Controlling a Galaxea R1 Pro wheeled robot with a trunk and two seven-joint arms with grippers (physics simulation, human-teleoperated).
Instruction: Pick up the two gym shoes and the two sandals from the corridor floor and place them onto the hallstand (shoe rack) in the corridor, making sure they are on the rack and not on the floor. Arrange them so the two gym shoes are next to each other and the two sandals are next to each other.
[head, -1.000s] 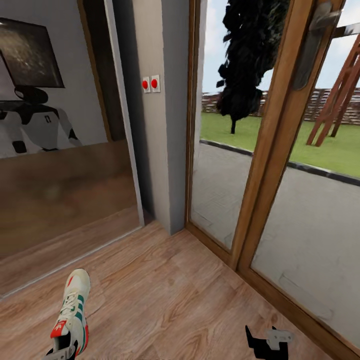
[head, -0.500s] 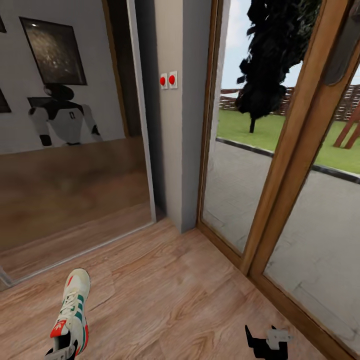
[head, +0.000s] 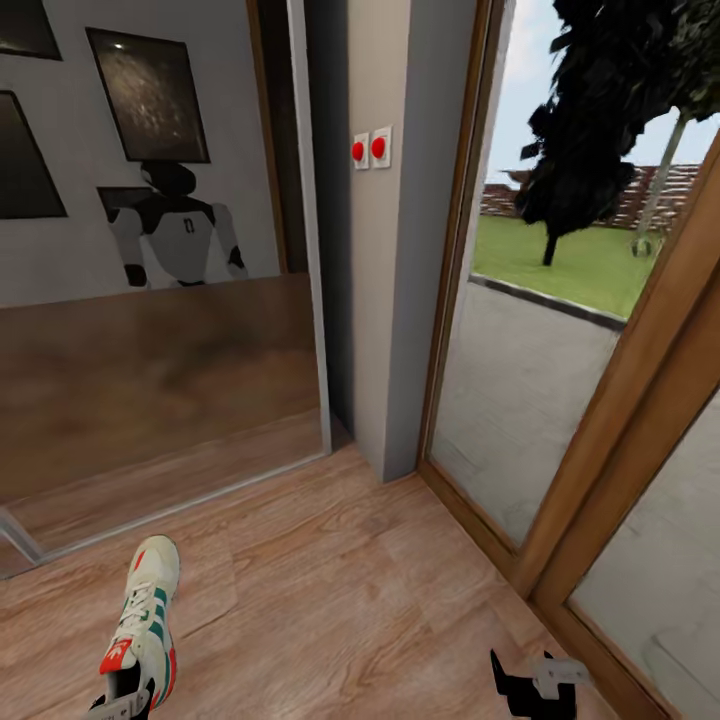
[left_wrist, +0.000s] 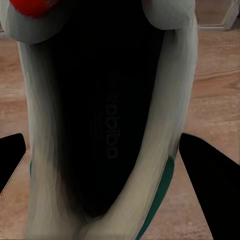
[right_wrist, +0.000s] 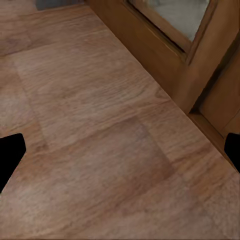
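One gym shoe (head: 145, 620), cream-white with green stripes and a red tongue patch, hangs toe-forward above the corridor floor (head: 330, 600) at the lower left of the head view. My left gripper (head: 120, 705) is shut on its heel end. In the left wrist view the gym shoe's dark opening (left_wrist: 107, 125) sits between the two black fingers (left_wrist: 207, 170). My right gripper (head: 535, 685) hangs open and empty over bare planks at the lower right, with its fingertips (right_wrist: 10, 155) spread wide. The sandals and the hallstand are out of view.
A mirror panel (head: 150, 300) at the left reflects the robot and wall pictures. A grey wall post (head: 390, 250) carries two red buttons (head: 367, 148). A wood-framed glass door (head: 620, 430) runs along the right, close to my right gripper.
The camera has swung left: post, buttons and door frame have slid right in the picture. The shoe and both grippers keep their places in the picture.
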